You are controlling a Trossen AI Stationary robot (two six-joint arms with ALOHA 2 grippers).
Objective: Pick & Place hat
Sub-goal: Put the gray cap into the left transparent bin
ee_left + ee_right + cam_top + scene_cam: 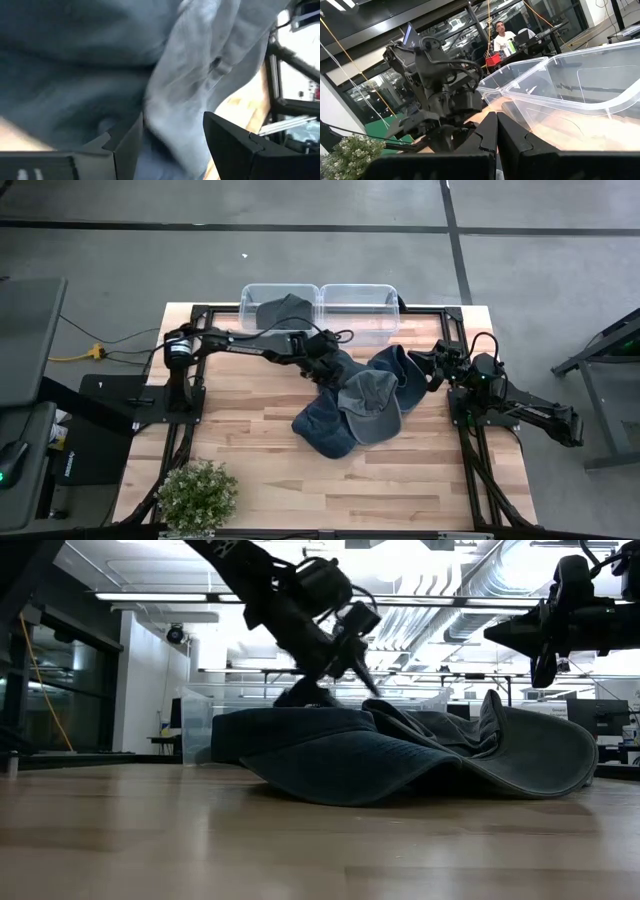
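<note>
A heap of blue and grey-blue hats (355, 408) lies mid-table, with brims and crowns overlapping (400, 755). My left gripper (328, 360) has come from the table's left and is open just above the heap's far-left part (350, 660). In its wrist view a pale grey-blue fold of hat (185, 85) fills the gap between the fingers (172, 142). My right gripper (425, 370) hovers shut above the heap's right end (540, 660), touching nothing (496, 135). One more dark hat (283, 310) lies inside the left clear bin. My left gripper comes at the heap slanting down from the table's left, fingers apart above a raised fold of a grey-blue hat (165, 115). The cloth lies below the fingers. Nothing is pinched, and the hat rests on the heap.
Two clear plastic bins (360, 305) stand side by side at the table's far edge (570, 85). A small potted plant (197, 495) sits at the near-left corner. Bare wood shows near and left of the heap. A person (500, 35) sits far off in the room.
</note>
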